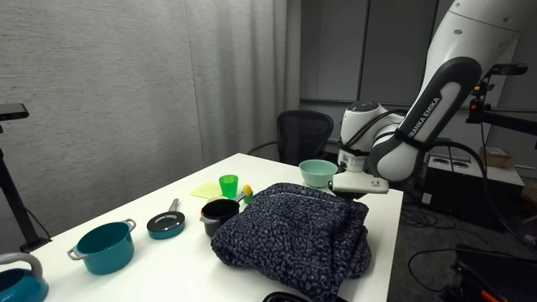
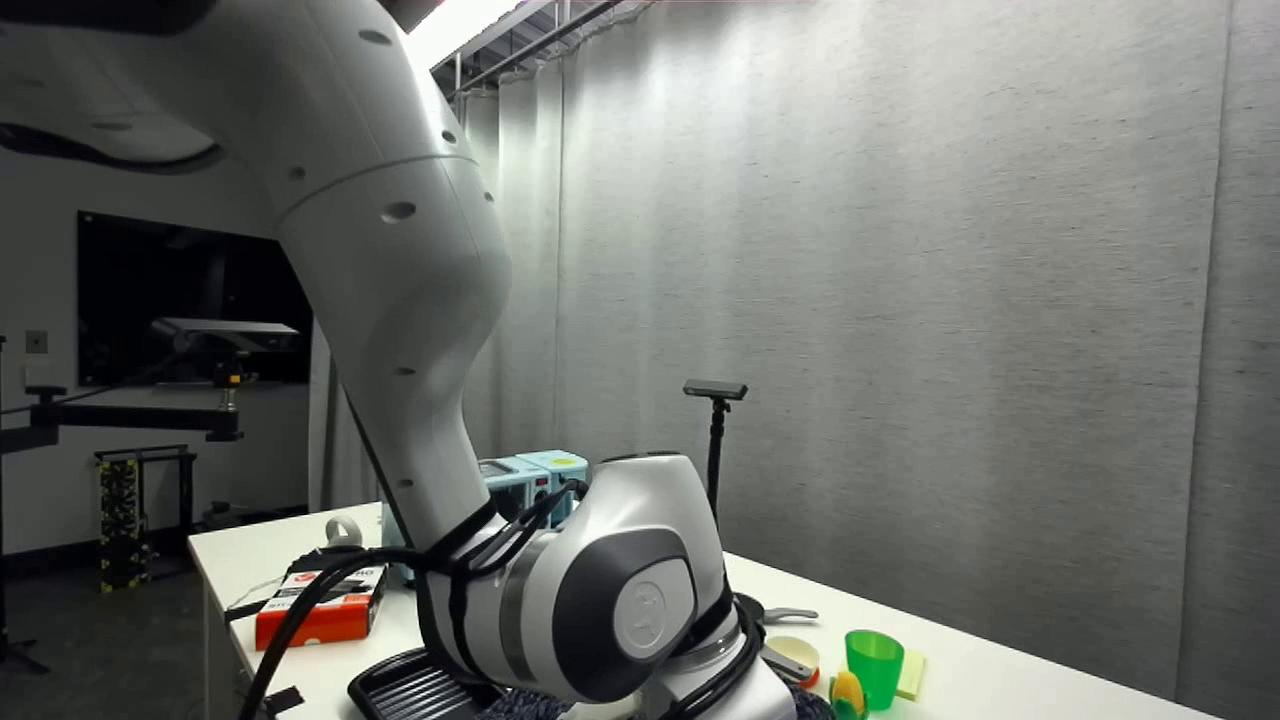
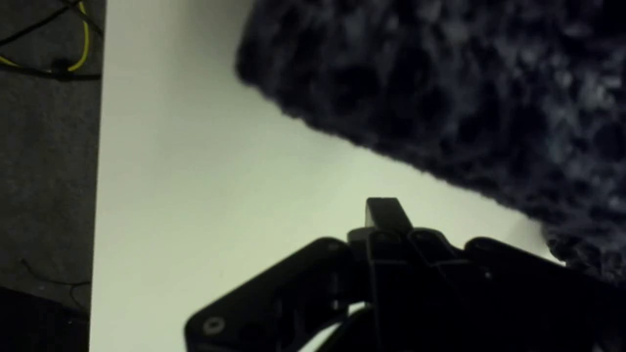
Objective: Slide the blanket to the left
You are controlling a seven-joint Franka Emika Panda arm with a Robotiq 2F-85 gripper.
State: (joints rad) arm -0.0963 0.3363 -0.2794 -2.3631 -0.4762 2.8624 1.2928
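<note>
White table bearing navy blanket, teal pot, green cup

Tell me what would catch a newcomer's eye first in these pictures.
Most likely the big, rumpled navy blanket, heaped on the white table in an exterior view. The white robot arm competes with it, large in both exterior views. In the wrist view, the dark, closed end effector stands out against the table, beside the blanket's edge.
</note>
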